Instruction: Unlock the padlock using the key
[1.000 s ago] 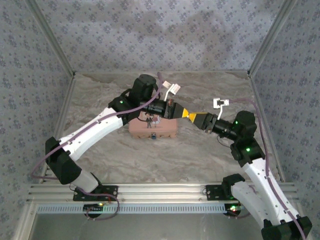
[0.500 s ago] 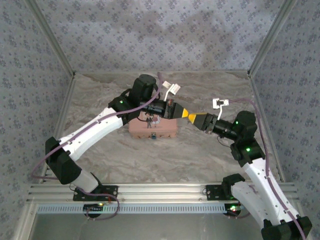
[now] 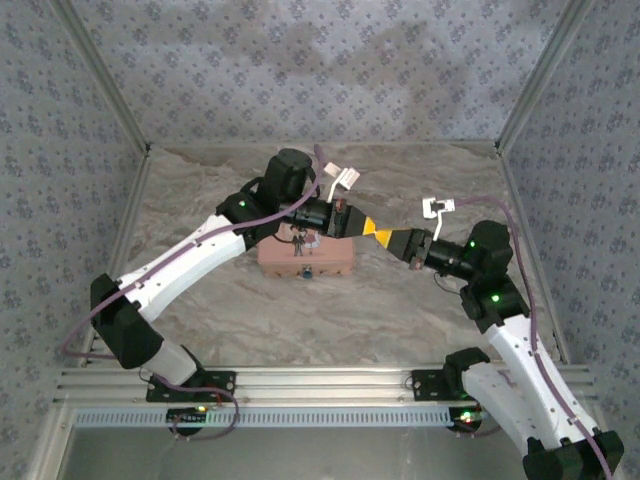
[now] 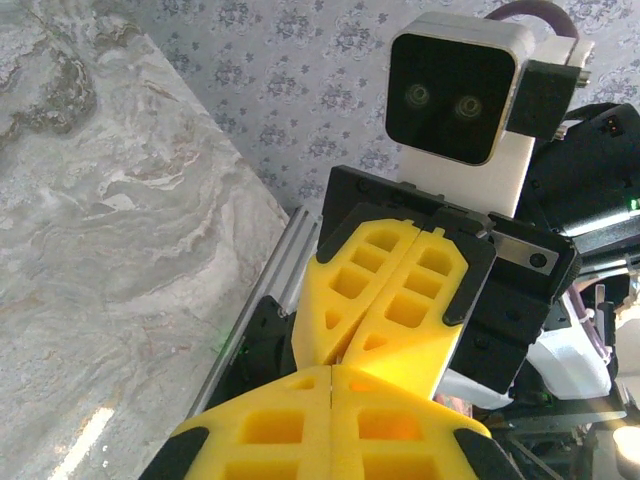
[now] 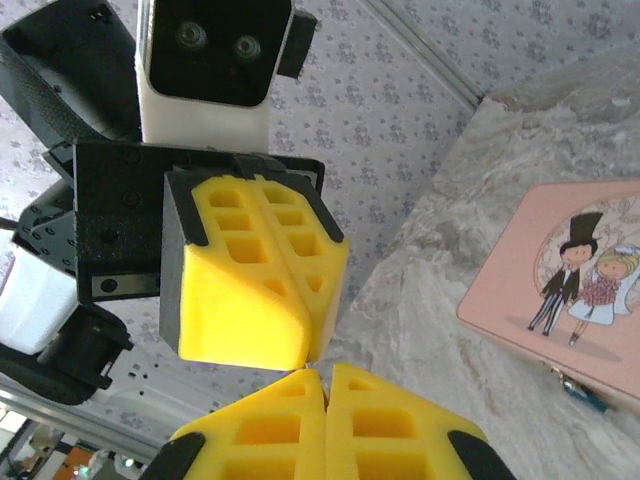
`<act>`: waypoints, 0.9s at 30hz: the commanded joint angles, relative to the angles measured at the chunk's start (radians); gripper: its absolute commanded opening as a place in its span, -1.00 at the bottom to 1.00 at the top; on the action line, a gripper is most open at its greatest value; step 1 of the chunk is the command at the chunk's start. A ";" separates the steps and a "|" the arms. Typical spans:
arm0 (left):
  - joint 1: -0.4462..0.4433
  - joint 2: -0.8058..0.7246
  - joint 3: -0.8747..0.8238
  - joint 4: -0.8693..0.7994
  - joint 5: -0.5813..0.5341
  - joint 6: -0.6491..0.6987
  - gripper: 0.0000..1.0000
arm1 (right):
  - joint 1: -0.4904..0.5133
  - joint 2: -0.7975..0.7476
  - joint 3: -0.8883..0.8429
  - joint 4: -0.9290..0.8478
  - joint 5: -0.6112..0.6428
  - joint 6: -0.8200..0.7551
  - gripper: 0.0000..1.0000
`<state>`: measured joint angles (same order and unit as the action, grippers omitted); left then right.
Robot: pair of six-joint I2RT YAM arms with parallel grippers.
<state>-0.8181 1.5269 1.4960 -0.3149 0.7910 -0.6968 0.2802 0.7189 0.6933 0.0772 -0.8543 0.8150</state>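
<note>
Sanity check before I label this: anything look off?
Yes. The left gripper and right gripper are shut tip to tip in mid-air near the tin; can't tell if either holds the key. The padlock sits at the tin's front edge, clear of both.

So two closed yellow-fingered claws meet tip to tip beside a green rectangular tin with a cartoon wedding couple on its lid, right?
Nearly. The rectangular tin with the cartoon couple is pink, not green, as the right wrist view shows. The left gripper and right gripper do meet tip to tip, both closed.
</note>
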 commanded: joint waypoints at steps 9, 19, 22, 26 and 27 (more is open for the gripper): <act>-0.017 -0.007 0.019 0.038 0.036 0.011 -1.00 | 0.000 -0.009 0.038 -0.017 0.016 -0.037 -1.00; 0.011 -0.036 -0.009 0.013 -0.052 0.009 -0.18 | 0.016 0.000 0.054 -0.088 0.048 -0.088 -1.00; 0.036 -0.080 -0.076 0.015 -0.115 -0.003 0.08 | -0.001 0.007 0.063 -0.148 0.078 -0.119 -1.00; 0.043 -0.153 -0.167 -0.058 -0.255 0.033 0.18 | -0.016 0.027 0.082 -0.221 0.134 -0.166 -1.00; 0.043 -0.170 -0.200 -0.082 -0.295 0.036 0.24 | -0.017 0.040 0.094 -0.237 0.157 -0.177 -1.00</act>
<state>-0.7753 1.4193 1.3346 -0.3382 0.6174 -0.6922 0.2703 0.7437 0.7380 -0.0856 -0.7601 0.6971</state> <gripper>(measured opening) 0.615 0.064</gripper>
